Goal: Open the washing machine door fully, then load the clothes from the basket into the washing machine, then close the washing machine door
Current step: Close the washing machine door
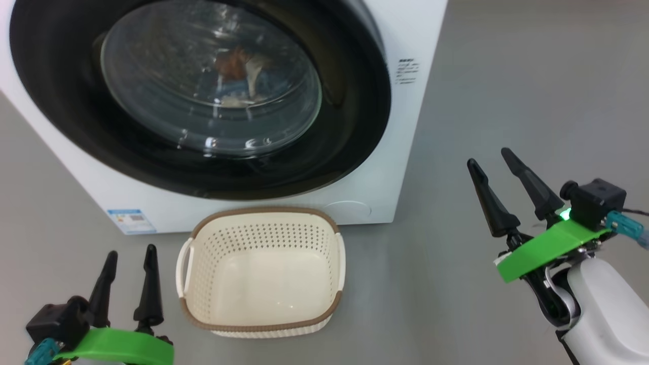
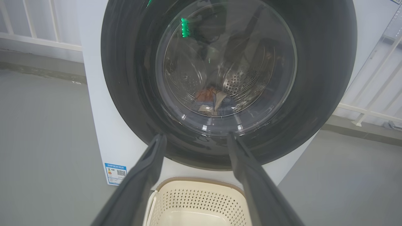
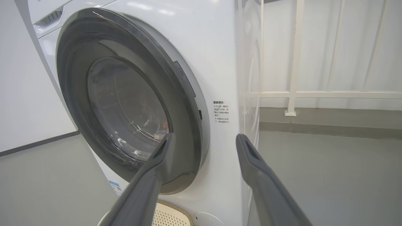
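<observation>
The washing machine (image 1: 400, 167) (image 2: 94, 103) (image 3: 216, 62) stands ahead with its glossy black door (image 1: 350, 137) (image 2: 125, 94) (image 3: 72, 78) shut flat against the front. Through the glass, the clothes (image 1: 238, 76) (image 2: 213, 102) lie inside the drum, orange and blue. The cream basket (image 1: 261, 271) (image 2: 194, 201) (image 3: 169, 216) sits empty on the floor before the machine. My left gripper (image 1: 129, 256) (image 2: 194, 138) is open at the basket's left side, holding nothing. My right gripper (image 1: 489, 157) (image 3: 204, 138) is open, raised to the right of the machine, apart from the door.
A blue label sticker (image 1: 132, 220) (image 2: 115, 173) marks the machine's lower left corner. White railing (image 3: 295, 94) (image 2: 370, 91) runs behind the machine. Grey floor (image 1: 507, 76) spreads open to the right.
</observation>
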### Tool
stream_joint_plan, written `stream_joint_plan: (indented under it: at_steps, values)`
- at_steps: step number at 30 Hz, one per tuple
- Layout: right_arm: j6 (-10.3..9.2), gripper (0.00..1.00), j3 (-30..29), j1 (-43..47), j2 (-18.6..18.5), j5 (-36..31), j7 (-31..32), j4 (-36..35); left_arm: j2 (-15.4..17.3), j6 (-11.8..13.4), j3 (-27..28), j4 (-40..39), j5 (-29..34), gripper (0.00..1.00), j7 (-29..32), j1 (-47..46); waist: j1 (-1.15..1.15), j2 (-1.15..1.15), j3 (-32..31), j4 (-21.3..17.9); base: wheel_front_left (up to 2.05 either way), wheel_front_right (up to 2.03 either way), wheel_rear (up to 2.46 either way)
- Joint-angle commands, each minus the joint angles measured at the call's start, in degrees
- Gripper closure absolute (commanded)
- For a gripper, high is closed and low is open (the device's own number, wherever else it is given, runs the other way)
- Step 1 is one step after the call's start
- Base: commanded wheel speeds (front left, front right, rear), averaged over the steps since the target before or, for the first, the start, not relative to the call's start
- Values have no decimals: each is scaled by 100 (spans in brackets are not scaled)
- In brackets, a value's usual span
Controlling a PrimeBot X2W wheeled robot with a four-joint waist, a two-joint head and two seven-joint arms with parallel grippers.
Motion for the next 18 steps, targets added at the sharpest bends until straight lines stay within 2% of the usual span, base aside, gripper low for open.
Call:
stream_joint_plan:
  at_steps: [1,8,18]
  values:
    - [-11,0,0,133,30,-51,-27,-231,122,-9,236,-144,83,0,-37,-22,0,0,-202,-221,0,0,0]
    - [-11,0,-246,649,137,-203,-27,-609,73,-9,308,-238,136,0,-37,100,0,0,-278,-392,0,0,0]
    - [-11,0,-516,1102,287,-359,-27,-777,-4,-9,320,-381,161,0,-37,249,0,0,-390,-527,0,0,0]
